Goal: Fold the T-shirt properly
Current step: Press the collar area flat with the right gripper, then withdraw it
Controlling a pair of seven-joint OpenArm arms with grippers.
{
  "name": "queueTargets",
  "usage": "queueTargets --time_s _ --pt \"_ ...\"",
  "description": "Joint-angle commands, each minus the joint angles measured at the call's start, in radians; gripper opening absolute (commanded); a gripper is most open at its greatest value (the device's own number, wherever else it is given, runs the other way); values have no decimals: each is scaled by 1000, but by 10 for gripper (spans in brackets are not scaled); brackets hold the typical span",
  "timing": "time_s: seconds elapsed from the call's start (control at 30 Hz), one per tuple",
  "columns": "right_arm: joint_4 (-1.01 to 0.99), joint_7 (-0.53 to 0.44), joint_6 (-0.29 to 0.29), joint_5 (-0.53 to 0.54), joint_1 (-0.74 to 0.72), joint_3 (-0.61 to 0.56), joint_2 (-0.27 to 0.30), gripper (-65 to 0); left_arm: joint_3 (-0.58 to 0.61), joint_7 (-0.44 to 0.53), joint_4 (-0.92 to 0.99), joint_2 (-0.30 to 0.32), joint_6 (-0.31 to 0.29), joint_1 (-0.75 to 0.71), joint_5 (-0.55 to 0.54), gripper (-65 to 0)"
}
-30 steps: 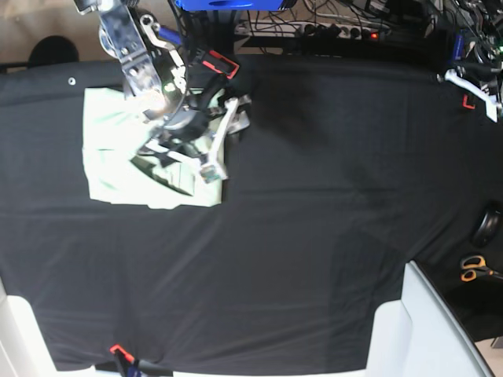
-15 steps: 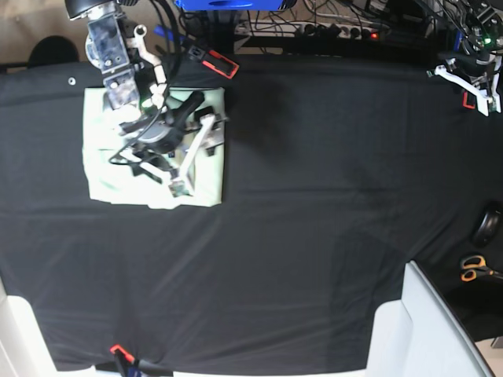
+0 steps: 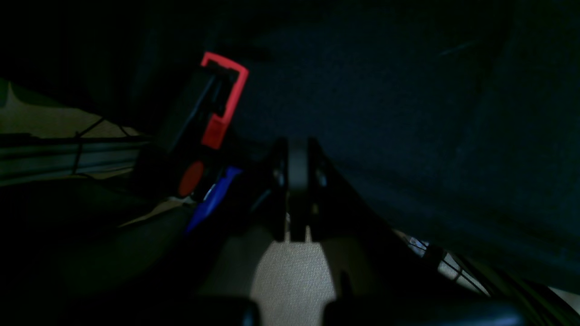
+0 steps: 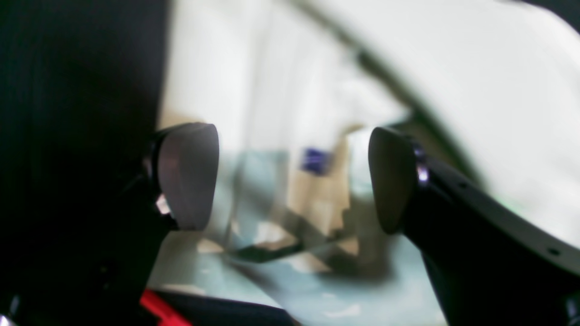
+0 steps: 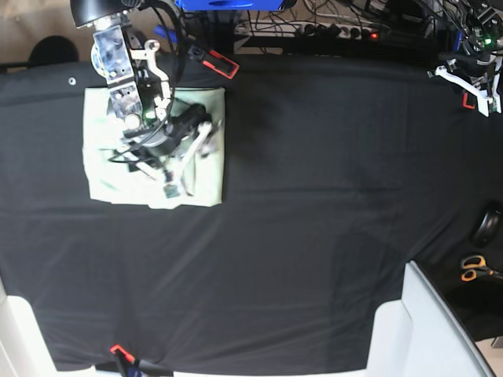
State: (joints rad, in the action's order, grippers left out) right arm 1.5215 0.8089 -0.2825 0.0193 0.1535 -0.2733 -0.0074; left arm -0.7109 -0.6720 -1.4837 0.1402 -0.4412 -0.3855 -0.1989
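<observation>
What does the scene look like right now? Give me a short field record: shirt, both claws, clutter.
T-shirt: folded into a compact rectangle, far left of the black table cover
right claw: open, over the shirt, nothing between its fingers
left claw: parked at the table's far right corner, away from the shirt; shut
clutter: scissors off the right edge

Black-covered table (image 5: 314,236) carries folded T-shirt (image 5: 106,177), scissors (image 5: 474,269).

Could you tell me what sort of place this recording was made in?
Probably a robotics lab bench: a black cloth table covering clamped down, cables and a power strip behind it, and scissors at the side.
</observation>
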Motion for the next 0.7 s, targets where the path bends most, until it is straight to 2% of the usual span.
queueTargets --time_s 0.0,0.3,0.43,0.5,0.57,0.6,0.67 --pt "7 -15 -5 -2 -10 -2 -12 -162 -6 16 -13 16 8 -5 -3 -650" --pt "-20 -50 -5 -3 -10 -2 -12 -162 -6 18 31 16 8 1 -3 -650" --pt "81 -125 -5 -2 28 15 -9 -164 -6 18 35 16 8 1 -3 -650" --pt "176 -133 2 67 60 98 -36 -158 -6 18 35 19 8 1 -3 -650" --pt "227 -79 4 241 67 208 -73 -160 -6 18 35 19 8 1 -3 -650" --pt "228 -38 -4 308 59 242 -69 -161 -6 18 35 19 8 1 -3 -650" --pt "228 23 -5 344 31 250 -61 -162 -6 18 36 17 8 1 -3 -650"
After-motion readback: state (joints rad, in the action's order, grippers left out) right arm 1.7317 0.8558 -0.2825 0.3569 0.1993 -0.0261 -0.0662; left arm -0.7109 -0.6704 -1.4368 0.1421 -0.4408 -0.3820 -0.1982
